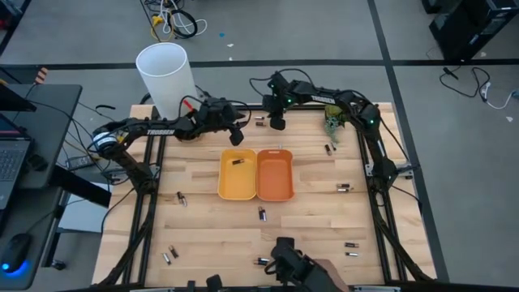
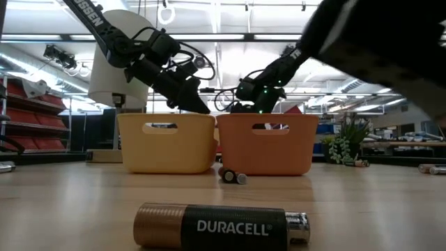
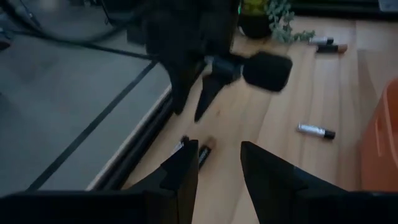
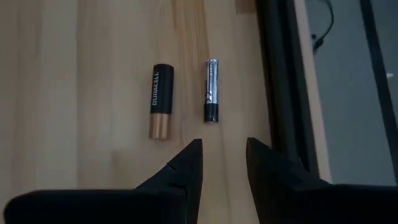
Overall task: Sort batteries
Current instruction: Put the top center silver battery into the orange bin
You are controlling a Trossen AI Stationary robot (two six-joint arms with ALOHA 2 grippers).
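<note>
Nearest the low camera, a copper-and-black battery [image 2: 221, 226] lies on its side at lower centre of the frame; its label reads DURACELL. Behind it, two small cells [image 2: 233, 176] rest against the foot of the yellow tray [image 2: 167, 143] and orange tray [image 2: 268, 144], which stand touching at table centre.

In the high view, one cell [image 1: 237, 162] lies inside the yellow tray; other batteries are scattered across the wooden table [image 1: 203, 227].

The right gripper [image 4: 222, 163], fingers parted and empty, hangs over the table's upper edge above a DURACELL cell [image 4: 161, 102] and a silver-and-black cell [image 4: 212, 90].

The left gripper [image 3: 217, 168], released and empty, is positioned near the same pair.

A white cup [image 1: 166, 77] stands at upper left.
</note>
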